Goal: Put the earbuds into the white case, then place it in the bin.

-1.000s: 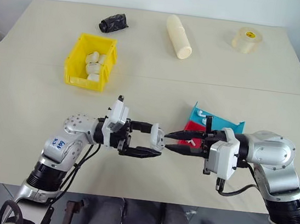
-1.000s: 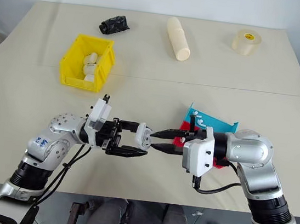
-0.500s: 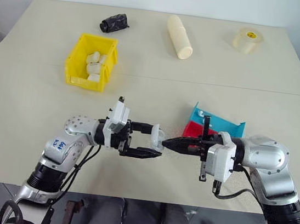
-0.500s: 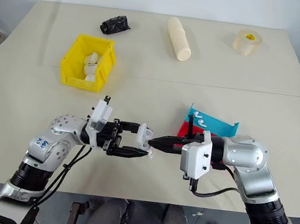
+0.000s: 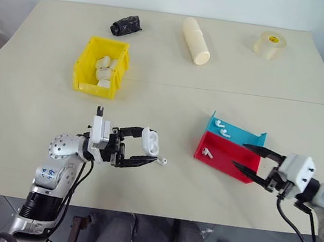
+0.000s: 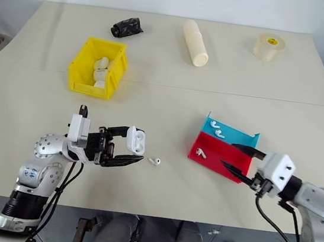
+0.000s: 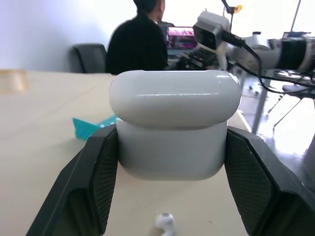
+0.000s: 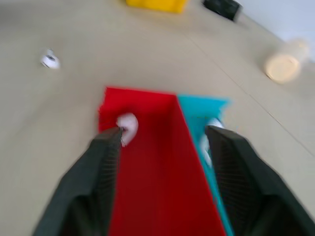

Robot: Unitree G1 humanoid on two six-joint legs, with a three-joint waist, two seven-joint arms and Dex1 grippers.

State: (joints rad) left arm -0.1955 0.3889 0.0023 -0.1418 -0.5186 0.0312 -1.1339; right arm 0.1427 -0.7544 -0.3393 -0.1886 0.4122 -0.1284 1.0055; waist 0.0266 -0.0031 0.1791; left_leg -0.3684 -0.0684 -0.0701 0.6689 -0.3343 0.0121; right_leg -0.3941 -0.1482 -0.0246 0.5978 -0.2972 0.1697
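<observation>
Earbuds [image 5: 162,161]: four in sight, one loose on the worktop [image 5: 165,97] just beside the left end effector [image 5: 149,148], one in the red tray [image 5: 222,163], two in the blue tray [image 5: 238,133]. White case [image 5: 151,143] stands upright, lid up, clamped in the left end effector. Right end effector [image 5: 248,158] gapes empty over the red tray. Bin [image 5: 85,63] sits well apart.

1. Head views: bright, even overhead light, soft faint shadows on the surface [image 5: 165,97], all sharp.
2. Left wrist view: white case [image 7: 174,130] sharp with a glare band on its lid; background hazy, windows blown out.
3. Right wrist view: motion-blurred throughout, red tray [image 8: 147,162] edges smeared.
</observation>
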